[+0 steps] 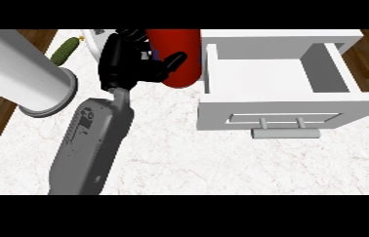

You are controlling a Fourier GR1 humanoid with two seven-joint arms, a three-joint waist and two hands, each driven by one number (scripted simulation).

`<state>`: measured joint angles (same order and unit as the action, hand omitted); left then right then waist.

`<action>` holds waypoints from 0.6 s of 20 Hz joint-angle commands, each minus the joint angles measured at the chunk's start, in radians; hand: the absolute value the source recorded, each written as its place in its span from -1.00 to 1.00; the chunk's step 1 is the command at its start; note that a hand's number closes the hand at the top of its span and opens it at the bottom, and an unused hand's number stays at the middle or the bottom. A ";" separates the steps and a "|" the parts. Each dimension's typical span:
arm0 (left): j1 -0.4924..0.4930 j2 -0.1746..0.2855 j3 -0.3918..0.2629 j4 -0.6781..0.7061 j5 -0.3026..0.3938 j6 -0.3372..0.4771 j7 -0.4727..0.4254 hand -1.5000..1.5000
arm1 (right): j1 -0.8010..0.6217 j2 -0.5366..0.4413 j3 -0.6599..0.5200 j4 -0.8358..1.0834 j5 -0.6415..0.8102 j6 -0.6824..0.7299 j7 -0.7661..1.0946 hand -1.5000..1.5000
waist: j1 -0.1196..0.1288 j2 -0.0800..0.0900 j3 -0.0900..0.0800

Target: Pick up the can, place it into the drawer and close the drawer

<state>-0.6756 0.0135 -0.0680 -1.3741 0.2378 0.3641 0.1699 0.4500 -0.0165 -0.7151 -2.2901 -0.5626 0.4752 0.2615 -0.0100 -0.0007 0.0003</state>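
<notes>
Seemingly mid-pick, the left hand [127,68] has fingers and thumb curled round the red can [183,46], just beside the open drawer [216,110] and outside it; next, I judge, a lift and carry rightward over its wall.

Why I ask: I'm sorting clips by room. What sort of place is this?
Probably a kitchen: a pale marbled counter, an open white drawer, and food, a green cucumber and a red can.
</notes>
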 commanded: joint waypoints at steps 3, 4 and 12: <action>-0.086 -0.013 -0.049 0.058 0.010 0.067 0.021 1.00 | -0.007 0.016 -0.019 0.006 -0.010 0.011 0.002 -1.00 | -0.003 0.000 0.000; -0.159 -0.013 -0.028 0.129 0.005 0.079 -0.001 1.00 | 0.004 0.016 0.046 0.007 0.039 0.006 -0.039 -1.00 | -0.007 0.001 0.000; -0.417 -0.013 -0.070 0.293 0.039 0.218 0.050 1.00 | 0.001 0.016 0.032 -0.025 -0.018 -0.001 0.027 -1.00 | -0.018 0.001 0.000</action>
<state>-0.9767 0.0011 -0.1118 -1.1467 0.2662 0.5070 0.1869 0.4277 -0.0127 -0.6908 -2.2884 -0.5552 0.4669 0.2682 -0.0210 0.0015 0.0004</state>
